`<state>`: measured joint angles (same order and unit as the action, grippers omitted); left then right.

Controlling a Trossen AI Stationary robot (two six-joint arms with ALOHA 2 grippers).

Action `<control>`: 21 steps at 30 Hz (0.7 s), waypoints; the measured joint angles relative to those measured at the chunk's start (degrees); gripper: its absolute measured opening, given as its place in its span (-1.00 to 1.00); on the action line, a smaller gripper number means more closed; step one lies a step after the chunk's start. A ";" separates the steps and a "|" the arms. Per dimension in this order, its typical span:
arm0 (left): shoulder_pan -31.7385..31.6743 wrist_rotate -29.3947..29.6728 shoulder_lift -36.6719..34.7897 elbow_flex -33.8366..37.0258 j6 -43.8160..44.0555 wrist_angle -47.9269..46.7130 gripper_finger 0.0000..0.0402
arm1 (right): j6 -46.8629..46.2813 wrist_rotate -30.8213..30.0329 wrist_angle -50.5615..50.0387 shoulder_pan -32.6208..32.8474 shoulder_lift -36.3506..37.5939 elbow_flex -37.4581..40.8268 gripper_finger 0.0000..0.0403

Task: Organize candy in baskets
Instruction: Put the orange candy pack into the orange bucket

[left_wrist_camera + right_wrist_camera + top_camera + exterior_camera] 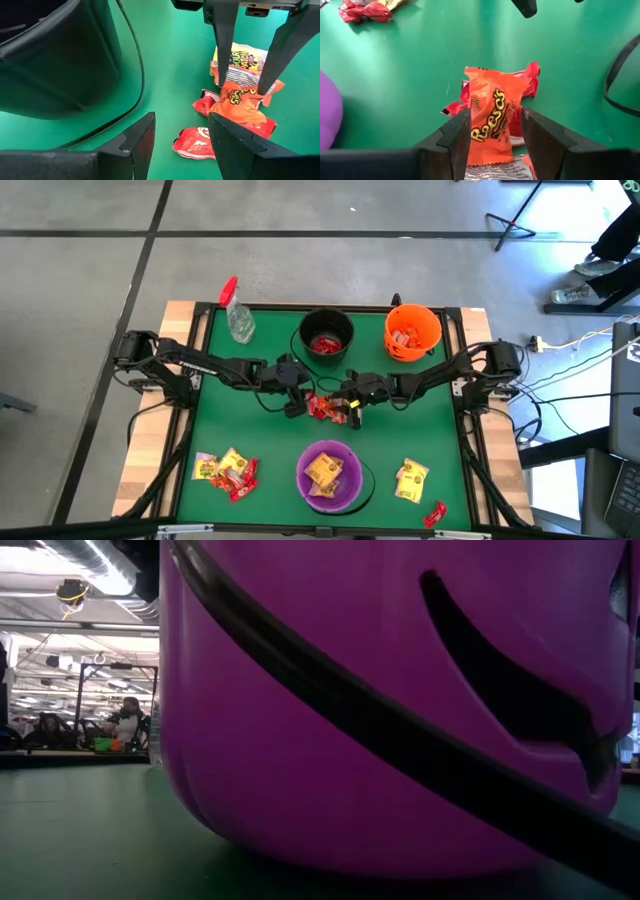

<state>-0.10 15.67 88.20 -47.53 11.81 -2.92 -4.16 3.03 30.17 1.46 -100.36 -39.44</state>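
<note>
While the right gripper (pixel 495 137) holds its parted fingers over an orange Reese's packet (pixel 491 120) at mid-table, the left gripper (pixel 181 142) hangs just beside it, fingers apart and empty — beneath them lie red packets (pixel 196 142) and a Sour Patch packet (pixel 241 60). Nearby stand the black bucket (pixel 326 333), orange bucket (pixel 412 332) and purple bucket (pixel 330 476) — each holding candy.

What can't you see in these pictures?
- Low view: the purple bucket blocks nearly everything behind it.
- High view: candy inside the black bucket is too small to read.
- Right wrist view: the packets under the orange packet are mostly covered.
</note>
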 joint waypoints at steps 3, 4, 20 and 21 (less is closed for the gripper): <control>0.00 0.10 0.00 0.00 0.01 0.00 -0.14 | -0.04 0.32 -0.42 0.00 0.00 0.00 -0.15; 0.00 0.10 0.00 0.00 0.02 0.00 -0.14 | -0.12 0.66 -0.40 0.01 0.00 0.00 -0.15; 0.02 -3.42 -0.13 0.00 0.22 -0.96 -0.14 | -2.54 2.12 -12.82 0.08 0.02 -5.51 0.36; 0.04 -3.44 -0.17 0.00 0.22 -1.31 -0.14 | -1.78 2.10 -15.00 0.08 0.02 -6.72 0.37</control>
<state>-0.05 12.23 88.03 -47.53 12.03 -4.23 -5.93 5.12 15.17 1.54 -100.33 -46.16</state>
